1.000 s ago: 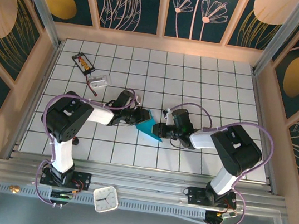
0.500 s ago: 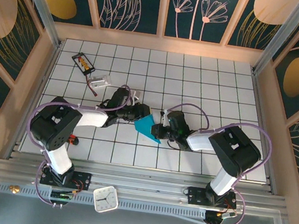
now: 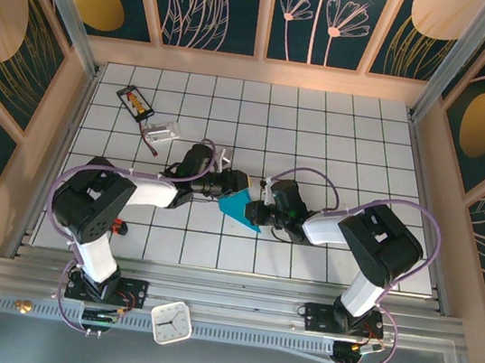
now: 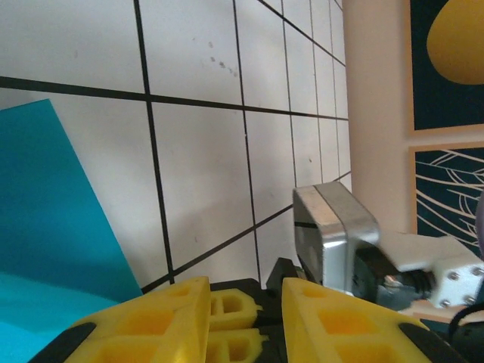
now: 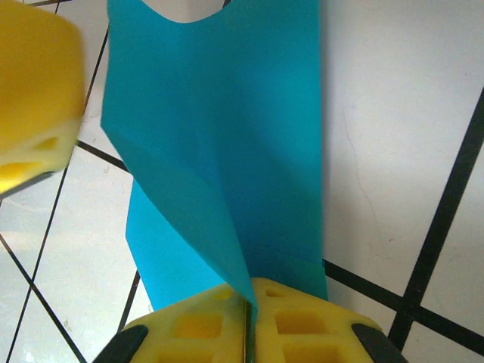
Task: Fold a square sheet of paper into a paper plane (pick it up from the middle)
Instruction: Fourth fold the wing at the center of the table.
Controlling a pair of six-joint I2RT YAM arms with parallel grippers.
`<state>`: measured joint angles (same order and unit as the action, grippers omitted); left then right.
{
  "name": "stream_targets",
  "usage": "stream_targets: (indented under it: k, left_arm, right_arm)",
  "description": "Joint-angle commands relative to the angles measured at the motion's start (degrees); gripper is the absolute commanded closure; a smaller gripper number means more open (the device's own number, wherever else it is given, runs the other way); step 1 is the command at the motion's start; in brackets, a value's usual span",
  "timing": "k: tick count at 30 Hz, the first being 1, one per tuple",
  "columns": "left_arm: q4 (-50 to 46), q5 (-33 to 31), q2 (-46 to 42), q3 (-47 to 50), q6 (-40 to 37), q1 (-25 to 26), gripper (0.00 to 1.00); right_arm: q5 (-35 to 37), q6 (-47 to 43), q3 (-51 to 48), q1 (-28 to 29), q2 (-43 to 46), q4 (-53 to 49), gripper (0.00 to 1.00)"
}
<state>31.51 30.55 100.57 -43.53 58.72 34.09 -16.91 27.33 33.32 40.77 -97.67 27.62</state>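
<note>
The teal-blue sheet of paper (image 3: 239, 207) is folded into a pointed wedge, lying mid-table between the two grippers. My right gripper (image 3: 257, 213) is at its right edge. In the right wrist view the yellow fingers (image 5: 246, 302) are shut on a raised crease of the paper (image 5: 227, 151). My left gripper (image 3: 236, 184) is at the paper's upper left edge. In the left wrist view its jaws (image 4: 246, 291) stand apart with no paper between them, and the paper (image 4: 53, 227) lies to their left. A left fingertip (image 5: 34, 98) shows beside the paper.
A small black card with orange marks (image 3: 135, 103) and a clear plastic piece with a red wire (image 3: 163, 131) lie at the back left. A white clock (image 3: 171, 323) sits on the front rail. Wooden walls (image 3: 61, 145) bound the tiled table.
The left gripper has shifted right to the paper's upper edge and its jaws have parted a little. The right gripper has edged left, staying shut on the paper.
</note>
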Motion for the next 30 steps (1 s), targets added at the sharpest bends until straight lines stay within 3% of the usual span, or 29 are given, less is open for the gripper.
stream_targets:
  k: [1, 11, 30]
  left_arm:
    - [0.9, 0.9, 2.3, -2.1, -1.2, 0.0, 0.69]
    - [-0.6, -0.7, 6.3, -4.4, -2.8, -0.3, 0.69]
    - [-1.5, -3.4, 6.5, -0.2, -4.7, -2.1, 0.7]
  right_arm:
    - [0.6, -0.5, 0.3, 0.5, -1.6, -2.8, 0.88]
    - [0.5, -0.7, 0.1, 0.5, -1.4, -2.9, 0.85]
    - [1.0, 0.8, -1.5, 1.1, -1.3, -1.6, 0.85]
